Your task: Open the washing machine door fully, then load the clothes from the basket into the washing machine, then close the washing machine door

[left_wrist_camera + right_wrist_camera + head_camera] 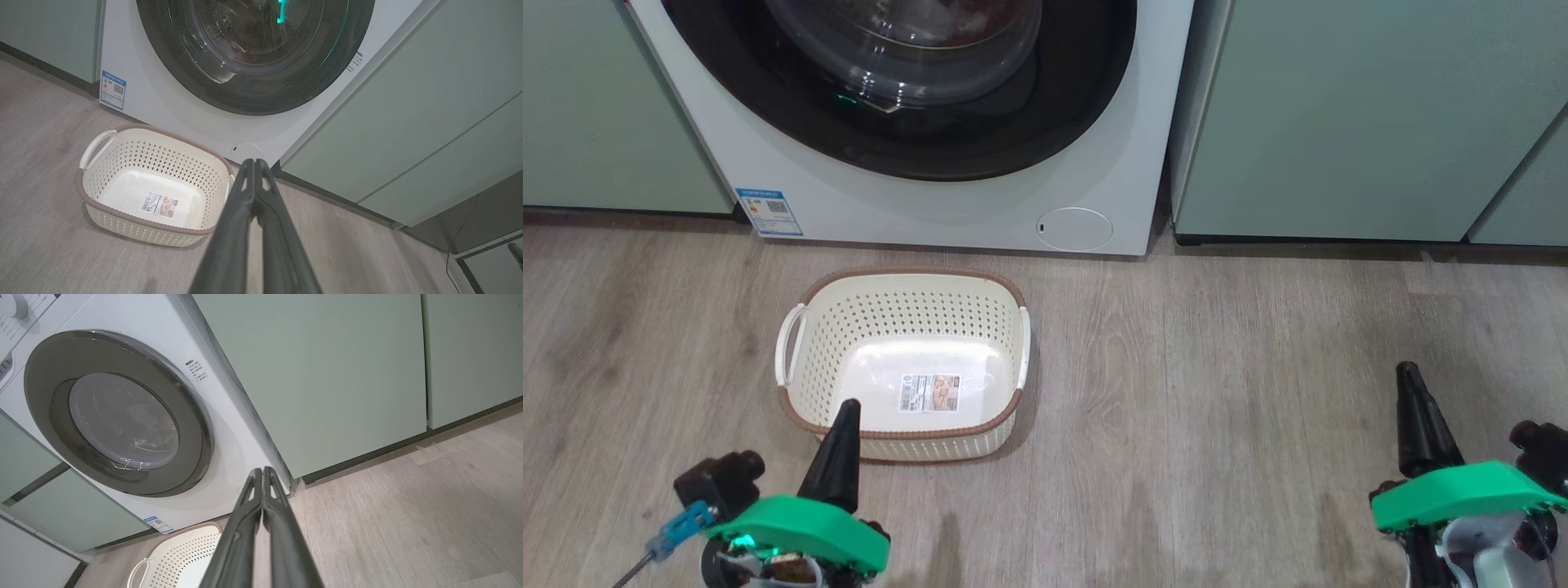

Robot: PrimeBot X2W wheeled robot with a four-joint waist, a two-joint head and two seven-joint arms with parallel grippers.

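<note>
The washing machine (915,204) stood between pale green cabinets (1339,122); its door (1086,106) lay flush against the front, something reddish (968,28) dim behind the glass; the basket (903,279) sat on the floor (1258,367) just before it; my left gripper (848,406) and right gripper (1406,367) had their fingers pressed together, gripping nothing; the blue sticker (769,212) carried a QR code; the basket's paper label (929,393) bore print too small to read.

Green wrist shells (800,527), dark tapered fingers (837,457)
</note>
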